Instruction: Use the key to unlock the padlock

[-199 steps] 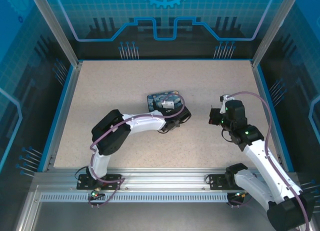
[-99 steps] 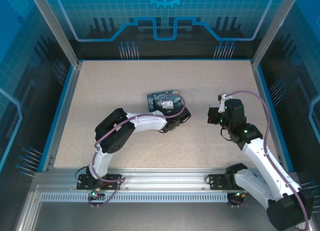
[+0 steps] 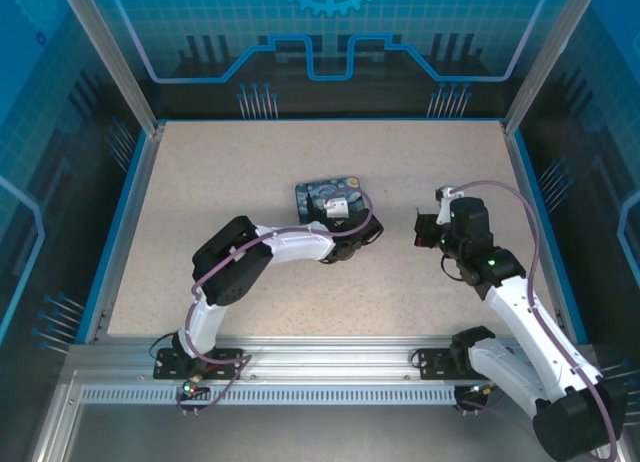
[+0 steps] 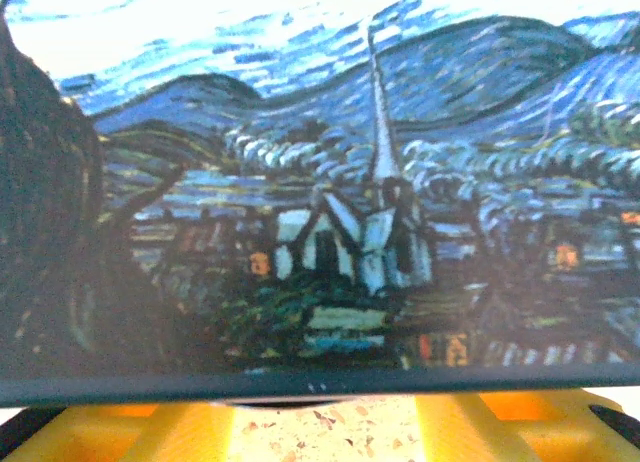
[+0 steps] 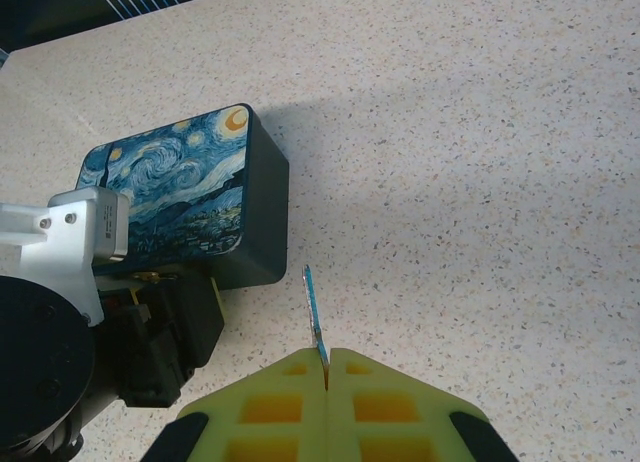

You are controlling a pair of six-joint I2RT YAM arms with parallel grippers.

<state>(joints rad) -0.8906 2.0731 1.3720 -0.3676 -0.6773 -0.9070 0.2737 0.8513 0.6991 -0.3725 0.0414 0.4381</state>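
The blue-and-yellow painted box (image 3: 322, 195) lies mid-table, and its lid (image 4: 350, 182) looms close in the left wrist view. My left gripper (image 3: 340, 225) sits at the box's near side. Its yellow fingers (image 4: 120, 427) stand apart below the box edge, with bare table between them. The padlock is hidden. My right gripper (image 5: 327, 367) is shut on the key (image 5: 313, 307), a thin bluish-grey sliver pointing away from the fingers. The key tip is just right of the box (image 5: 175, 197) and apart from it. This gripper (image 3: 420, 232) hovers to the box's right.
The speckled table (image 3: 230, 172) is ringed by a blue rim (image 3: 128, 222) and by transparent walls on aluminium posts. The left arm's black wrist (image 5: 150, 332) and white camera block (image 5: 85, 232) crowd the box's near-left side. Open floor lies right of the key.
The left arm has pushed slightly further towards the box, and the box has shifted a little. The right gripper has edged left with the key still pinched.
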